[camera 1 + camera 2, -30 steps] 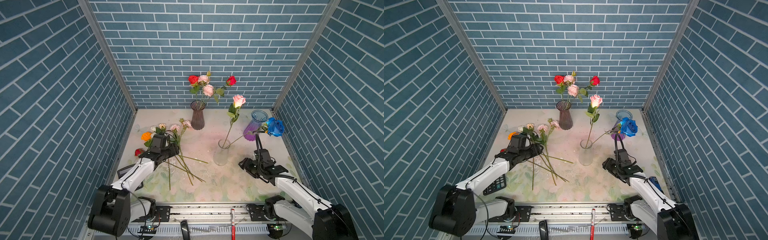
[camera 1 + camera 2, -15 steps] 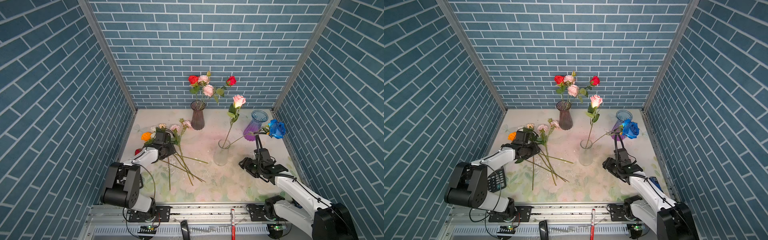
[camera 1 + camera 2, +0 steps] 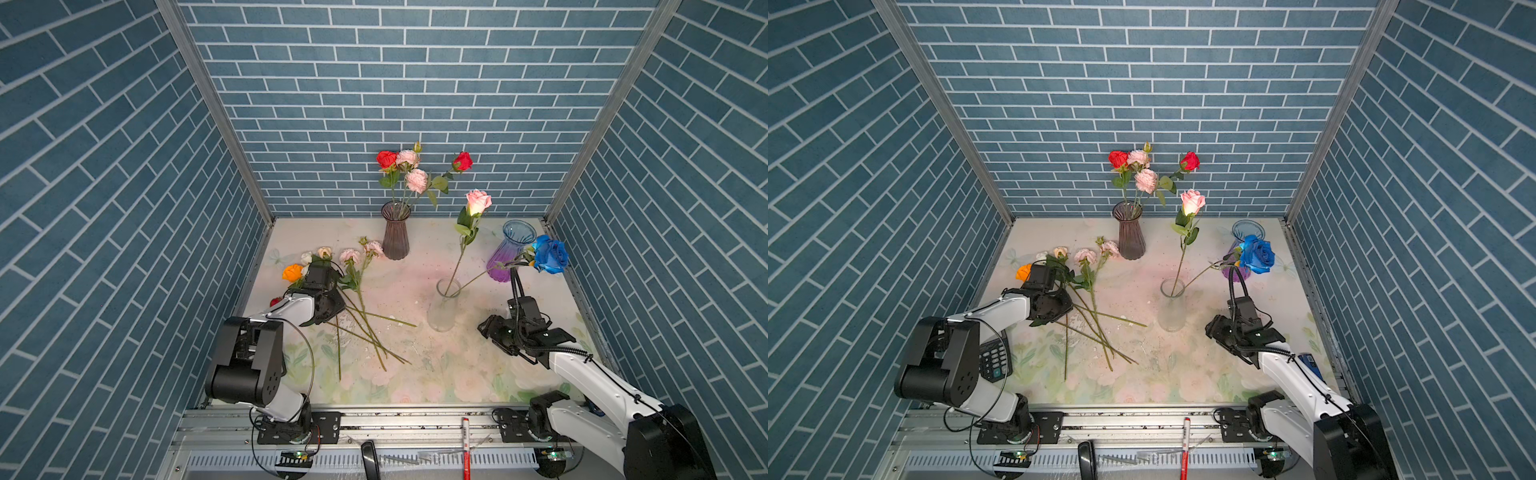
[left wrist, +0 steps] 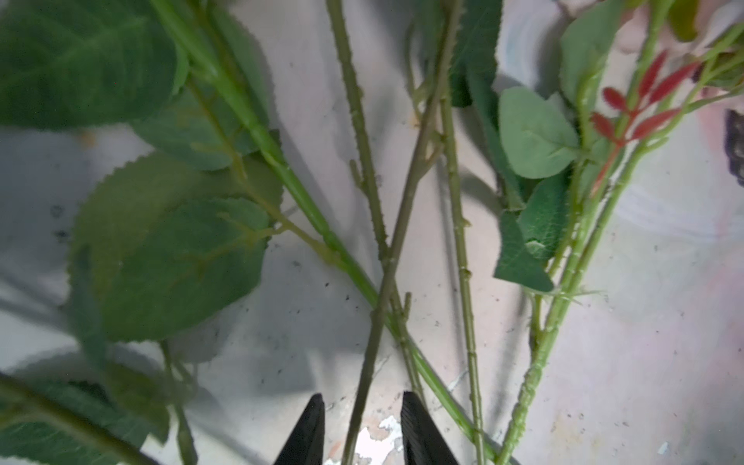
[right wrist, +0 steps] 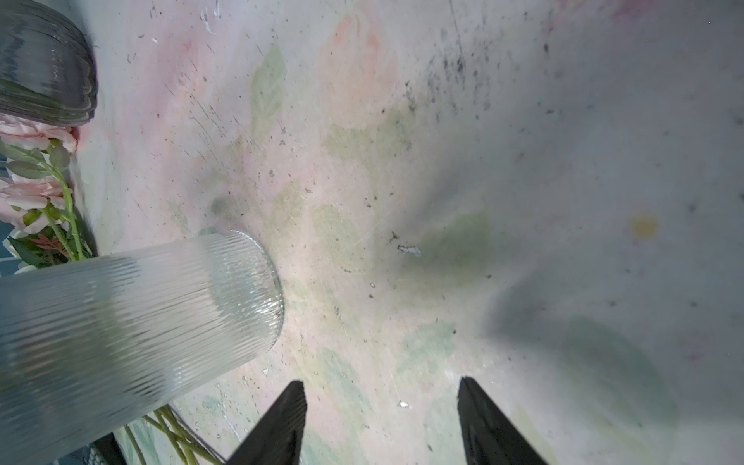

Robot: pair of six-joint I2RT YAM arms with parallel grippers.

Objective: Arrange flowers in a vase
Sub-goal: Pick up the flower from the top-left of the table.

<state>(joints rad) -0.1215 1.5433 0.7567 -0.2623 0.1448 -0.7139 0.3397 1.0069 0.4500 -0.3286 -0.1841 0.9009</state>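
Top views both show the loose flowers (image 3: 350,256) lying crossed on the floral mat (image 3: 415,374) toward the robot's left, with their blooms toward the back wall and their stems fanned toward the front. The left gripper (image 3: 330,309) is down among those stems, and its jaws are hidden from above. At the back stands a dark vase (image 3: 395,232) holding red and pink blooms (image 3: 415,179). A clear vase (image 3: 444,307) at mid-mat holds a pink rose (image 3: 478,201) and a blue rose (image 3: 550,255), which leans toward a purple vase (image 3: 509,253). The right gripper (image 3: 494,338) sits low just beside the clear vase, on its right. In a top view a calculator (image 3: 994,357) lies at the mat's left edge. Left wrist view: the jaws stand narrow, with one thin stem (image 4: 367,362) running between the fingertips (image 4: 310,426). A sliver of mat shows on each side of it, so the tips are close to it but apart. Other stems and broad leaves (image 4: 169,249) cross nearby. Right wrist view: the jaws are spread wide over bare mat, and the clear vase's ribbed wall lies off to one side, apart from the fingers.
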